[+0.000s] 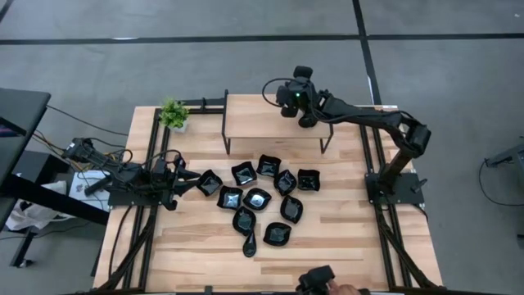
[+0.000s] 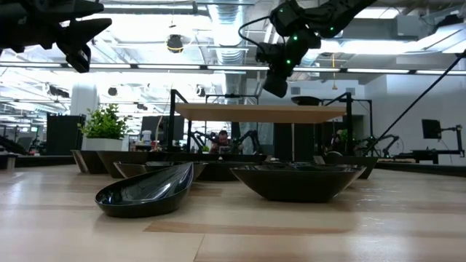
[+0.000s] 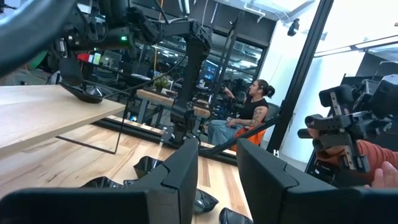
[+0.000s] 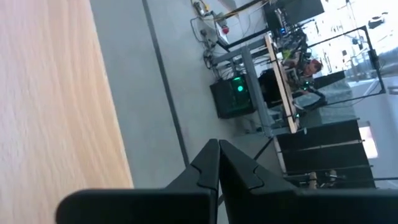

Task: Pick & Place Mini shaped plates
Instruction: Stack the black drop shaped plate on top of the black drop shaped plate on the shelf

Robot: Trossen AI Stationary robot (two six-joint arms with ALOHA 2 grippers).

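Mini shaped plates [image 1: 257, 199] sit clustered on the bare wood in the middle of your table [image 1: 344, 238], about a dozen glossy black dishes touching or just beside one another; one more dark dish [image 3: 84, 93] appears to rest on the raised shelf [image 1: 278, 111] at the far side. Your right gripper [image 1: 304, 120] hangs above that shelf near its right part, fingers pressed together with nothing between them, so it looks to me like a placing step just finished and the next pick is due. Your left gripper [image 1: 182, 182] hovers just beside the leftmost plate of the cluster, fingers apart and empty. For the next move you would have to bring one arm over a plate at the cluster's edge, spread the fingers and catch its rim. Watch the shelf's thin black legs [image 1: 227, 131] and the small potted plant [image 1: 173, 115] at the far left corner; the packed neighbours leave little room for a finger. A person's hand [image 3: 379, 177] shows beyond the table's near edge
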